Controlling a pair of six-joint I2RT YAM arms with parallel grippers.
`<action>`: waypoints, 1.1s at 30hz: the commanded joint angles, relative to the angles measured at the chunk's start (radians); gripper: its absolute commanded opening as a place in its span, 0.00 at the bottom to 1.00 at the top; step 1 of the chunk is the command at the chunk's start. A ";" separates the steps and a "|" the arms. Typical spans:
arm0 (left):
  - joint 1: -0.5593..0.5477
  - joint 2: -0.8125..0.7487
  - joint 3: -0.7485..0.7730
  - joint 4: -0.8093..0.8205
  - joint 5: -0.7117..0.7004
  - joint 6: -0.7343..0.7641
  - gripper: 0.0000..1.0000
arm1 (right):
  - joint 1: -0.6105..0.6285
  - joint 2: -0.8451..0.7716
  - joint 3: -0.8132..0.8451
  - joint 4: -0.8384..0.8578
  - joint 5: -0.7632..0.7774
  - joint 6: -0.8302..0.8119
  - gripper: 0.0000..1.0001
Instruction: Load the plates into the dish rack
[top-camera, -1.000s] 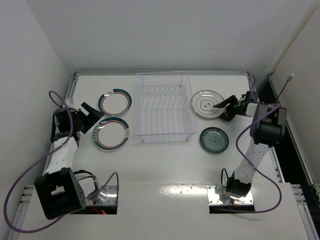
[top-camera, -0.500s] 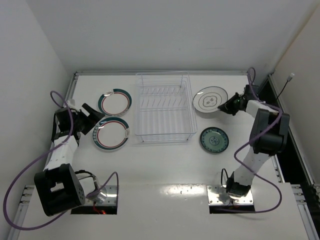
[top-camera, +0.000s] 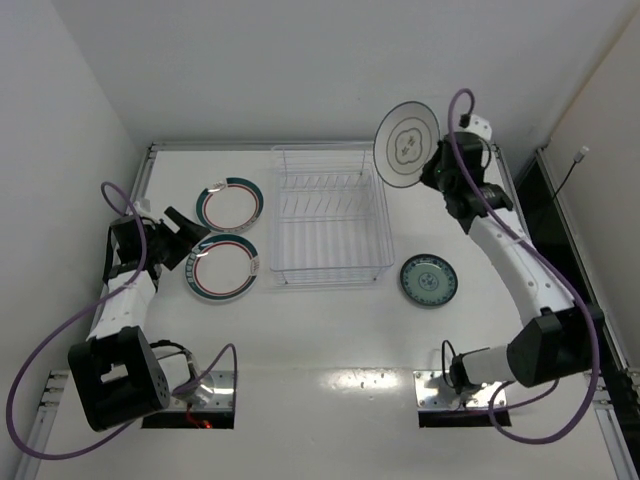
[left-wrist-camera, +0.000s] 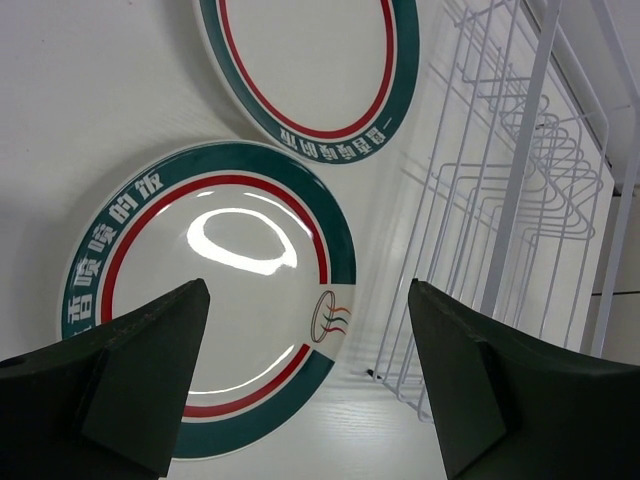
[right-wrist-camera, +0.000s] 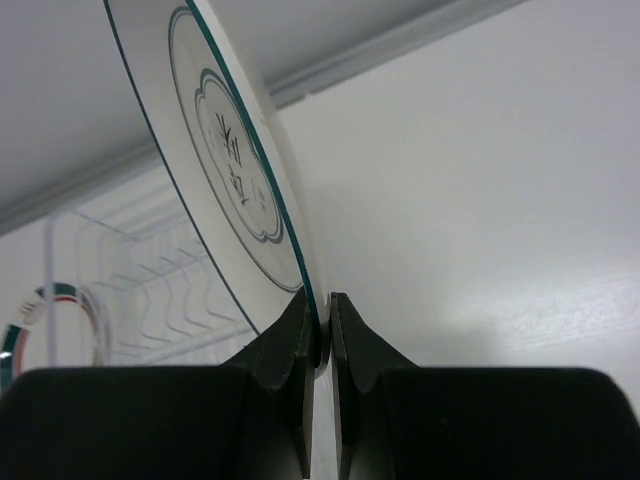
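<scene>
Step in hand: carrying one plate to the dish rack (top-camera: 330, 225), which stands mid-worktop (top-camera: 330, 340) with no plate seen in its slots.
Next move, judged: bring the plate over a tine row, keep it upright, lower it into a slot, then release.
Held plate (top-camera: 405, 145): white, thin-lined, on edge and aloft over the rack's far right corner.
Far rimmed plate (top-camera: 231, 203): flat, left of the rack.
Near rimmed plate (top-camera: 222, 268): flat, just beside it.
Small patterned plate (top-camera: 429, 280): flat, right of the rack's near corner.
Right claw (top-camera: 432, 170): pinched tight on the held plate's lower rim.
Left claw (left-wrist-camera: 306, 290): spread wide, empty, above the near rimmed plate.
Obstruction: rack wall and tines; a tilted entry may snag.
</scene>
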 joint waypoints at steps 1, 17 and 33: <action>-0.002 0.003 0.018 0.025 0.015 -0.002 0.78 | 0.077 0.092 0.053 -0.066 0.207 -0.018 0.00; -0.002 0.012 0.018 0.025 0.015 -0.002 0.78 | 0.281 0.435 0.411 -0.303 0.579 0.033 0.00; -0.002 0.022 0.018 0.025 0.024 -0.002 0.78 | 0.360 0.557 0.434 -0.313 0.467 0.025 0.03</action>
